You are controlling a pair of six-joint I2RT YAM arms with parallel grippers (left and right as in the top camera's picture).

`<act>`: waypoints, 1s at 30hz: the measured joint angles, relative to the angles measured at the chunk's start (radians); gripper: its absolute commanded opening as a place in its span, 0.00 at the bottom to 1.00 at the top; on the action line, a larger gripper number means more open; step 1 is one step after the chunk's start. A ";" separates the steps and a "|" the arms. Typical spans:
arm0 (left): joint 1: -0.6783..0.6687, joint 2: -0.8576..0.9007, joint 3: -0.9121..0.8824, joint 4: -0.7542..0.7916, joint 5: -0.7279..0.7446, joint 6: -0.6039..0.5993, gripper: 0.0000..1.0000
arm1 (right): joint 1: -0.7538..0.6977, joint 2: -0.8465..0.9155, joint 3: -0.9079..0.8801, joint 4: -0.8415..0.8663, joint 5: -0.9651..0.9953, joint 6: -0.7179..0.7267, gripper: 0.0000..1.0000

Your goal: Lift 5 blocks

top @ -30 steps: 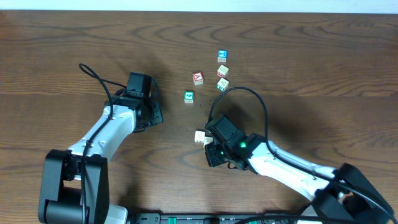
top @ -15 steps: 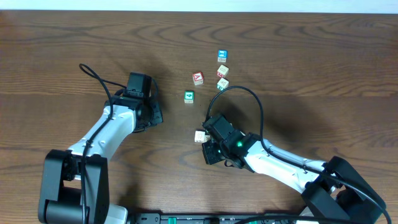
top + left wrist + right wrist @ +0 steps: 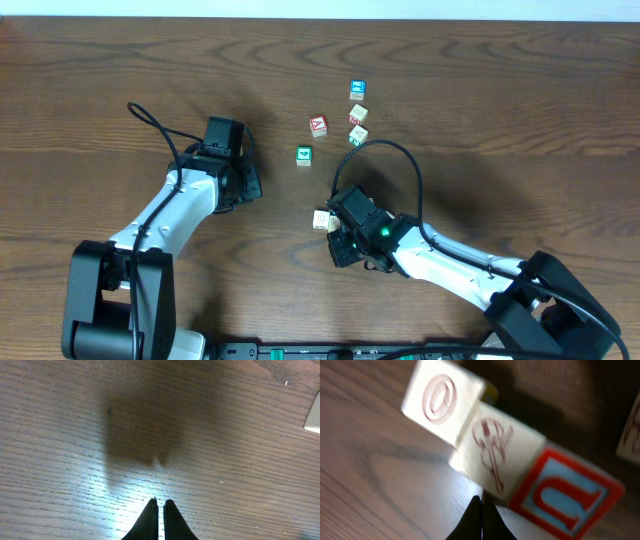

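Right gripper [image 3: 481, 505] pressed shut, holding nothing, tips just beside the blocks [image 3: 497, 455] at mid-frame; I'd worry it shoves them apart rather than lifting any unless it spreads first.

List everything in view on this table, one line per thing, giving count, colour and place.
table: one, brown wood, under everything
blue block: one, blue, farthest from the arms
cream blocks: two, cream, in a line just nearer than the blue one
red block: one, red, left of the cream pair
green block: one, green, nearer than the red one
row of blocks: three touching, two cream and one blue with a red frame, right in front of the right gripper; part of a fourth shows at the edge of the right wrist view
arms: two, white and black, reaching in from the near edge
left gripper: one, black, shut, over bare wood
right gripper: one, black, shut, pointing at the row
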 measured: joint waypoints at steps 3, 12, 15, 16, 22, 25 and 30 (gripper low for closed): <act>0.000 0.000 0.000 0.000 0.000 0.000 0.07 | 0.003 0.000 0.000 -0.025 0.001 0.000 0.01; 0.000 0.000 0.000 -0.005 0.000 0.000 0.07 | 0.007 0.000 0.000 -0.040 0.040 -0.003 0.01; 0.000 0.000 0.000 -0.005 0.000 0.000 0.08 | 0.007 0.000 0.000 -0.022 0.057 -0.003 0.01; 0.000 0.000 0.000 -0.005 0.000 0.000 0.07 | 0.007 0.000 0.000 -0.016 0.060 -0.004 0.01; 0.000 0.000 0.000 -0.008 0.000 0.000 0.08 | 0.007 0.000 0.000 -0.016 0.065 -0.013 0.01; 0.000 0.000 0.000 -0.013 0.000 0.000 0.08 | 0.007 -0.001 0.002 -0.064 0.065 -0.018 0.01; 0.000 0.000 0.000 -0.019 0.000 0.000 0.08 | 0.007 -0.024 0.010 -0.213 0.068 0.003 0.01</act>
